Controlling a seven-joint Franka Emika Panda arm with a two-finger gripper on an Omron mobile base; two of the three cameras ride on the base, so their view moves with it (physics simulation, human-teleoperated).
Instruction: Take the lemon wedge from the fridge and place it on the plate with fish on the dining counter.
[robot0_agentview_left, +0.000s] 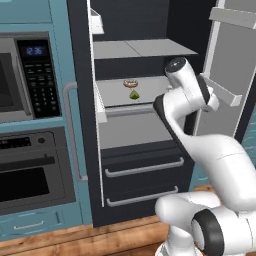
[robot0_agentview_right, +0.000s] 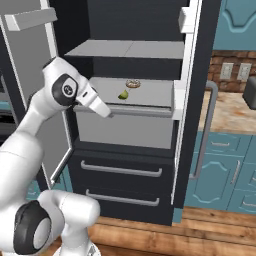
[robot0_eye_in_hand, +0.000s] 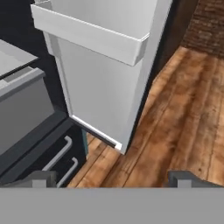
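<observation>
left base, right base: flank arm, share open fridge (robot0_agentview_left: 140, 100) shelves | hand: close, down at floor (robot0_eye_in_hand: 183, 113)

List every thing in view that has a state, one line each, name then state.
fridge: both upper doors swung open, two lower drawers shut.
lemon wedge: lying on a middle fridge shelf, untouched.
ring-shaped food: on the same shelf, just behind the wedge.
gripper: open, empty, pointing down past the open door toward the floor.
microwave: door shut, clock lit.
</observation>
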